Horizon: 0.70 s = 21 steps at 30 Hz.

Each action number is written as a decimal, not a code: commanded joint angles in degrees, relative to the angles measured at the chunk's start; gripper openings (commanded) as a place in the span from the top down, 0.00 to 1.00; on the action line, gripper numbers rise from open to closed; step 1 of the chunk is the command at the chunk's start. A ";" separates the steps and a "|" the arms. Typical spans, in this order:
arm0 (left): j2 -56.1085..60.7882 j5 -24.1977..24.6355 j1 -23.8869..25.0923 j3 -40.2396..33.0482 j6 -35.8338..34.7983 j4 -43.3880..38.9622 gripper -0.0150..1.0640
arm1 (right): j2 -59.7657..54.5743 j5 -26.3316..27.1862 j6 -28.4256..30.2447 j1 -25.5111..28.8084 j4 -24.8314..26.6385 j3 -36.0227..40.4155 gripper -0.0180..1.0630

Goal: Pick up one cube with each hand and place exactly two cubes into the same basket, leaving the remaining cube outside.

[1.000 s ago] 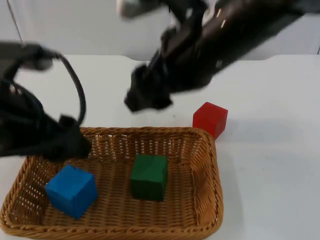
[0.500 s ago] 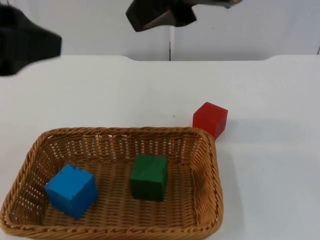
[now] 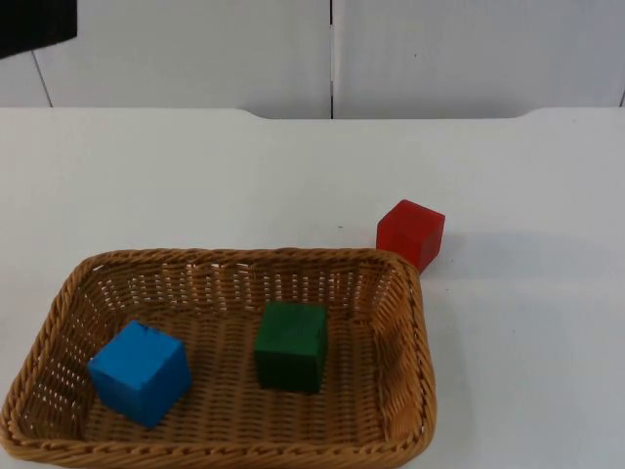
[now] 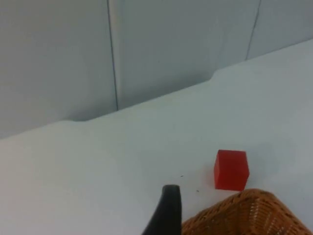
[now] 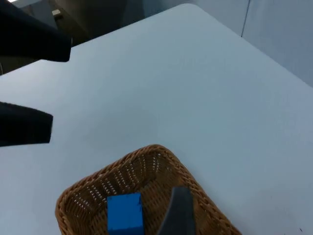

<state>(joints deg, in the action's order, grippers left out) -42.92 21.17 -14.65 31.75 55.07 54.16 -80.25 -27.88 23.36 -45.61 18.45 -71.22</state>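
A wicker basket (image 3: 415, 322) stands at the table's front left. Inside it lie a blue cube (image 3: 141, 371) on the left and a green cube (image 3: 291, 345) in the middle. A red cube (image 3: 411, 233) rests on the table just past the basket's far right corner. My left arm (image 3: 34, 24) is high at the upper left. My left gripper (image 4: 166, 215) hangs well above the table, looking toward the red cube (image 4: 231, 169) and the basket's corner (image 4: 244, 215). My right gripper (image 5: 178, 213) is raised high over the basket (image 5: 146, 154) and the blue cube (image 5: 124, 213).
The grey partition wall (image 3: 332, 49) closes the table's far edge. White table top lies open to the right of the basket and behind it. Black parts of the left arm (image 5: 29, 34) hang in the air in the right wrist view.
Both arms have pulled up and away from the basket: the right arm has left the top view and the left arm has gone to the upper left corner. The cubes have not moved.
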 commanded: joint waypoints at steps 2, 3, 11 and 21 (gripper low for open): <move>1.72 1.16 -0.32 -0.06 -1.09 0.25 0.28 | 2.74 0.28 0.07 -0.35 -0.27 2.05 0.38; 1.72 1.16 -0.32 -0.06 -1.09 0.25 0.28 | 2.74 0.28 0.07 -0.35 -0.27 2.05 0.38; 7.47 5.45 -0.32 -0.06 -3.04 0.02 0.28 | 9.16 0.73 0.07 -0.35 -0.27 9.85 0.38; 15.92 12.55 -0.32 -0.06 -20.92 -18.91 0.28 | 19.26 5.51 0.07 -0.35 -0.27 21.66 0.38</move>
<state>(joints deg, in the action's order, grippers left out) -28.49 31.47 -14.65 31.75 39.53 40.88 -63.38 -24.24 23.36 -45.61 18.32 -51.42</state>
